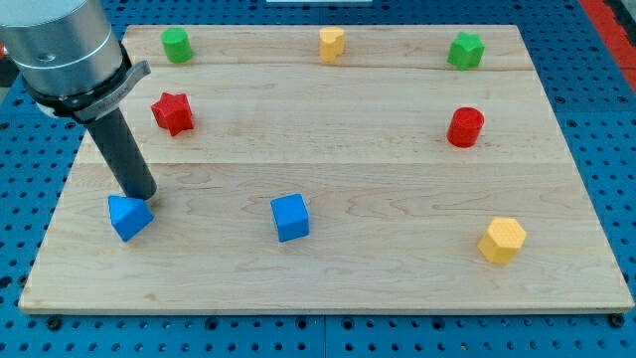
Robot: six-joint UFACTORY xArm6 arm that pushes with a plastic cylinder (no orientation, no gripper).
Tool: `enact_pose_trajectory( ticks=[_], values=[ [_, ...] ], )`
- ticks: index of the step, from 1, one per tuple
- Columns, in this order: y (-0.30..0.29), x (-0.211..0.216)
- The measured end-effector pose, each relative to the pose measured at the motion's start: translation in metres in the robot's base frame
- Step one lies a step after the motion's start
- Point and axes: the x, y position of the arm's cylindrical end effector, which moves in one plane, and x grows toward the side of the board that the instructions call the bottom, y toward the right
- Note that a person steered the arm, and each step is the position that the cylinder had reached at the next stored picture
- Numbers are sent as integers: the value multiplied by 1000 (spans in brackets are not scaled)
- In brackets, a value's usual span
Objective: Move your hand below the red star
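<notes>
While my tip rests just above the blue block, below-left of the red star on the counter, the reach looks nearly complete; next, a nudge rightward. No fingers exist to report.

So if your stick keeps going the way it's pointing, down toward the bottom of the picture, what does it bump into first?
Most likely the blue block. My tip sits right at its upper edge, seemingly touching it, though exact contact is hard to judge. The red star lies above, behind the tip.
</notes>
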Motion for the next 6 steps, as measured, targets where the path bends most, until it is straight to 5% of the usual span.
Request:
enact_pose_trajectory(
  ticks=[4,6],
  values=[
    [-6,-9],
    [157,-52]
  ],
)
